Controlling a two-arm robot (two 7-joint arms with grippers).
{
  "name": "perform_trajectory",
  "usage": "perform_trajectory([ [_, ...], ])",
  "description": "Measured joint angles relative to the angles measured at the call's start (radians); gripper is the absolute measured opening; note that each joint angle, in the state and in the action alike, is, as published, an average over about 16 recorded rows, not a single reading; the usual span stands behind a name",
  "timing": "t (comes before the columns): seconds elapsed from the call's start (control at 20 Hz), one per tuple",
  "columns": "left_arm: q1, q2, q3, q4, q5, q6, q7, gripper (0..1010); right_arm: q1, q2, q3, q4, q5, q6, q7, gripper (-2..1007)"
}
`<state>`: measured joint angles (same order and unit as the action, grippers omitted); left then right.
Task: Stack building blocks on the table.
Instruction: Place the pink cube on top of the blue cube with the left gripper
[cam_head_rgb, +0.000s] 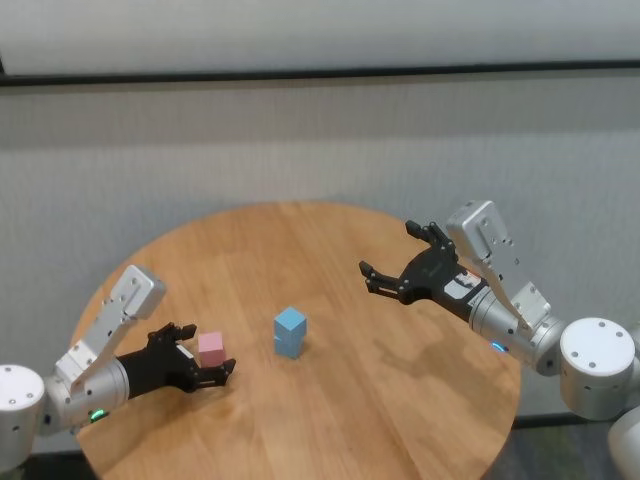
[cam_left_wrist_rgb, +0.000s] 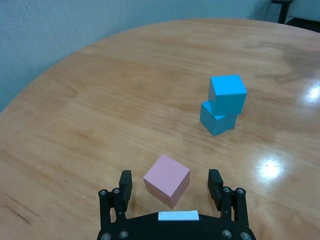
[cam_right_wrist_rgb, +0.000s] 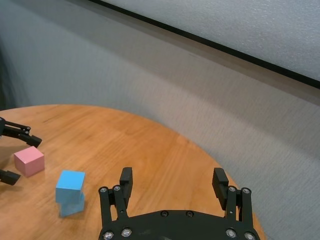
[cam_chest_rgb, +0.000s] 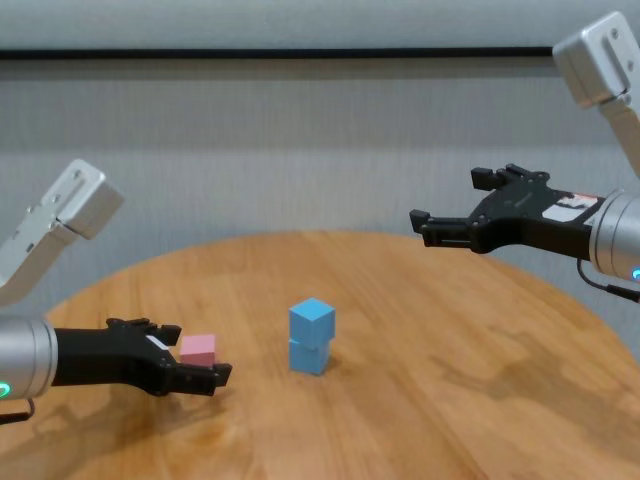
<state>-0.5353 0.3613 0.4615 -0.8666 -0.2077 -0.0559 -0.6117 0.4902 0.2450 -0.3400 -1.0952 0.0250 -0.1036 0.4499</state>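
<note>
Two light blue cubes are stacked near the middle of the round wooden table (cam_head_rgb: 400, 400), the top one (cam_head_rgb: 290, 322) twisted a little on the bottom one (cam_head_rgb: 291, 347). The stack also shows in the left wrist view (cam_left_wrist_rgb: 228, 93) and the chest view (cam_chest_rgb: 312, 320). The pink cube (cam_head_rgb: 212, 350) rests on the table to the left of the stack. My left gripper (cam_head_rgb: 210, 350) is open, its fingers on either side of the pink cube (cam_left_wrist_rgb: 166, 180) with gaps on both sides. My right gripper (cam_head_rgb: 390, 255) is open and empty, held in the air above the table, right of the stack.
A grey wall (cam_head_rgb: 300, 140) stands behind the table. The table's far edge (cam_head_rgb: 300, 205) curves close to it. Bare wood lies between the stack and the right arm.
</note>
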Motion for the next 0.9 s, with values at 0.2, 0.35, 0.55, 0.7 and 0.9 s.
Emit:
perform_trajectory([
  [0.2,-0.008,-0.008,0.001,0.018,0.003,-0.004,-0.004,1000,0.000,0.000,0.000,0.000,0.000,0.000,0.000,1005],
  [0.35,-0.013,-0.013,0.001,0.029,0.005,-0.006,-0.007,1000,0.000,0.000,0.000,0.000,0.000,0.000,0.000,1004],
  [0.55,-0.018,-0.019,0.002,0.041,0.008,-0.008,-0.009,1000,0.000,0.000,0.000,0.000,0.000,0.000,0.000,1005],
  [0.7,-0.022,-0.023,0.003,0.050,0.011,-0.010,-0.011,1000,0.000,0.000,0.000,0.000,0.000,0.000,0.000,1005],
  [0.9,-0.027,-0.029,0.004,0.062,0.014,-0.013,-0.012,1000,0.000,0.000,0.000,0.000,0.000,0.000,0.000,1005],
])
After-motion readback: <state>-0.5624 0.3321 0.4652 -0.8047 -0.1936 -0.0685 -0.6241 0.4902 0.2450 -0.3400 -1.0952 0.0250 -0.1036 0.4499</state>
